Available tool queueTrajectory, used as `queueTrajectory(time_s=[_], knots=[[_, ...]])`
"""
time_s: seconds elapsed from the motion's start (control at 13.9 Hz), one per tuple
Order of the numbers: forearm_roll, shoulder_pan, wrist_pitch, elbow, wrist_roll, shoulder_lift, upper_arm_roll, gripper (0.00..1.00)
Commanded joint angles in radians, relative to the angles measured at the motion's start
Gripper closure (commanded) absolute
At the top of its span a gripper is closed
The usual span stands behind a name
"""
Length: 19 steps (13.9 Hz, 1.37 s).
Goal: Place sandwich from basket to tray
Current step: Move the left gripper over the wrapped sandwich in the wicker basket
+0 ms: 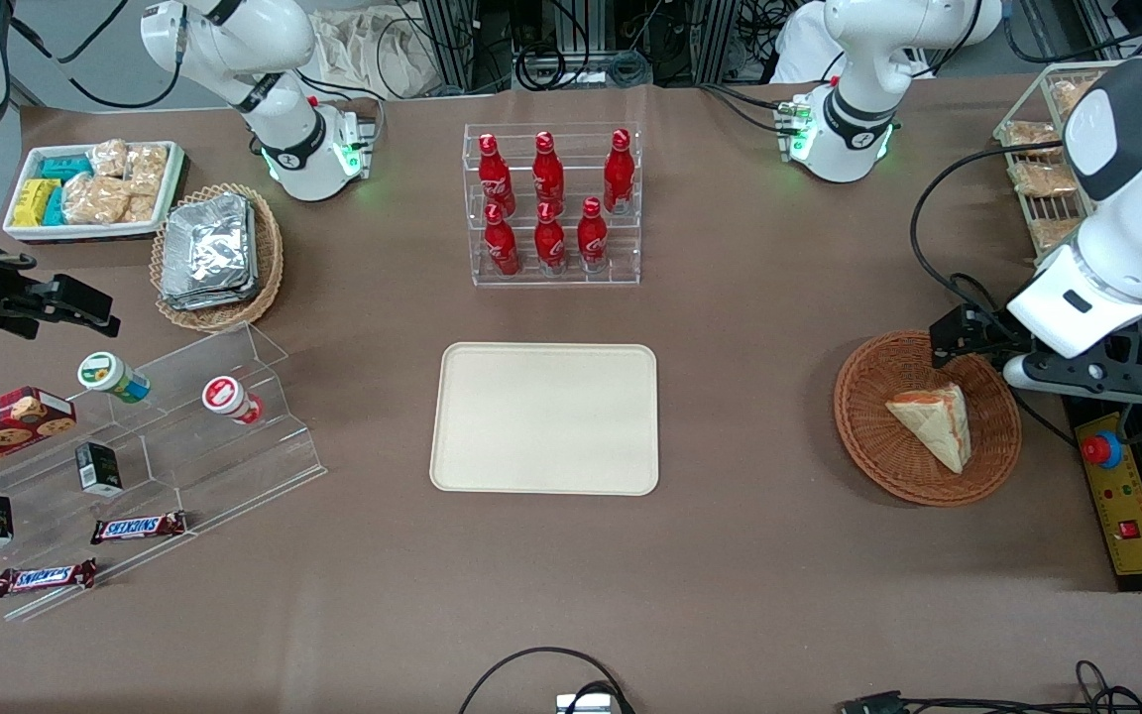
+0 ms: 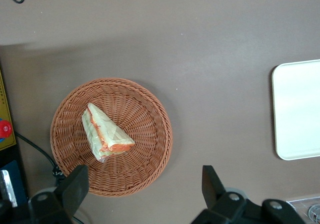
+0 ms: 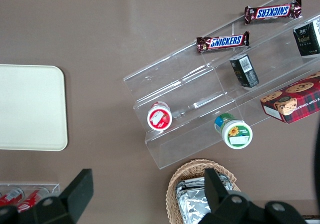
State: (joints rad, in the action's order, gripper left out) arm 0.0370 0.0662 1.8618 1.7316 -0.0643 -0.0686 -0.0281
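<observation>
My front and wrist views show the gripper (image 2: pixel 142 191) spread above the woven basket (image 2: pixel 150 159) holding the wedge sandwich (image 2: pixel 105 133).

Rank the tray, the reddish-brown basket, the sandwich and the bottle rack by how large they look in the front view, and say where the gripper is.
1. tray
2. basket and bottle rack: too alike to rank
3. sandwich

The gripper hangs open above the basket's rim.
</observation>
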Motion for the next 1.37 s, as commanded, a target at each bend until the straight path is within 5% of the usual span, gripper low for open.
queueTrajectory(time_s=[0.0,0.36,0.65,1.3], knots=[[-0.025,-0.016,-0.041,-0.058,0.001,-0.028,-0.009,0.0],[-0.043,-0.028,-0.102,-0.104,0.059,-0.048,0.028,0.0],[-0.071,-0.032,-0.085,-0.084,0.375,-0.053,0.051,0.0],[-0.065,-0.034,0.276,0.261,0.756,-0.027,0.056,0.0]])
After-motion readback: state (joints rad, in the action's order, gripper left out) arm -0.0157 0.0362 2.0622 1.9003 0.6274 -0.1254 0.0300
